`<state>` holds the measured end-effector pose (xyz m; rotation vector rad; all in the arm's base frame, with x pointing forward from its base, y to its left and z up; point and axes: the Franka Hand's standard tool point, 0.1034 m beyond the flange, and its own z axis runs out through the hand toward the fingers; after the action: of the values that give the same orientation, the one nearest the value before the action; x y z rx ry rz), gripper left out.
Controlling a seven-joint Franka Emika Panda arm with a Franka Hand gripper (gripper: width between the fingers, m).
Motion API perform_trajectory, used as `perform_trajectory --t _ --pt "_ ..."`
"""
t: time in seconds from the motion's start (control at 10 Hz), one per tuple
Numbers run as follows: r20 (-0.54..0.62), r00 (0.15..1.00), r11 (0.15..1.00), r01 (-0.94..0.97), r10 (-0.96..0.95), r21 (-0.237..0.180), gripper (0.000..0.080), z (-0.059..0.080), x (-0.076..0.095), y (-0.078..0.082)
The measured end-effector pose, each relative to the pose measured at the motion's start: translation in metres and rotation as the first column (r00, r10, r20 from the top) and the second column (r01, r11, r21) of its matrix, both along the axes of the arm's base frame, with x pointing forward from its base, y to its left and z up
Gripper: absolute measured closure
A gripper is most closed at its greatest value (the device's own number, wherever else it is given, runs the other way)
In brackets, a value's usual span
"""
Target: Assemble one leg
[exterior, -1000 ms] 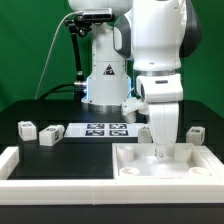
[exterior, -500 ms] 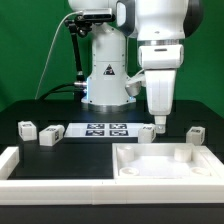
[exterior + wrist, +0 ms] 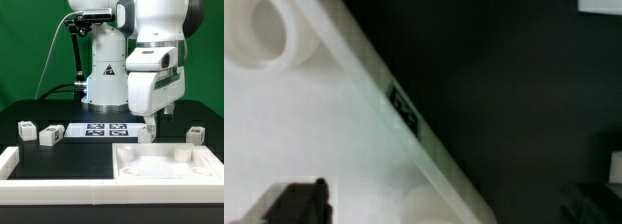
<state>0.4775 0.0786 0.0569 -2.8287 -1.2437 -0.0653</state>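
Observation:
My gripper (image 3: 150,122) hangs above the far edge of the large white tabletop (image 3: 160,172), with nothing between its jaws. In the wrist view two dark fingers show, one at the bottom left over the bare tabletop (image 3: 313,130), one at the bottom right over the black table. One leg (image 3: 146,131), a small white tagged block, stands on the black table just behind the tabletop, partly hidden by the gripper. Other legs stand at the exterior view's left (image 3: 27,127) (image 3: 48,135) and right (image 3: 197,133).
The marker board (image 3: 103,129) lies flat behind the tabletop. A long white part (image 3: 20,160) lies along the front left. The tabletop has round corner sockets (image 3: 183,154) (image 3: 260,40). The robot base (image 3: 105,75) stands at the back.
The gripper has risen out of the tabletop's inside and turned. It came up empty.

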Motion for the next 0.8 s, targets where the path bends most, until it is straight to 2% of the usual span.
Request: perform_trajectory --t 0.1,0.3,0.5,0.6,0.8 --pt "-0.020 0.981 0.981 0.193 -0.193 0.016 0.0151 -0.002 -0.004 0.001" --pt "-0.042 0.872 0.872 0.488 -0.487 0.031 0.0151 -0.004 -0.013 0.011" --pt "-0.082 0.707 0.707 0.706 -0.702 0.028 0.0151 -0.006 -0.019 0.023" --pt "-0.107 0.578 0.580 0.815 -0.809 0.020 0.0151 -0.007 -0.022 0.031" --pt "-0.132 0.406 0.409 0.913 -0.904 0.002 0.0151 -0.009 -0.029 0.048"
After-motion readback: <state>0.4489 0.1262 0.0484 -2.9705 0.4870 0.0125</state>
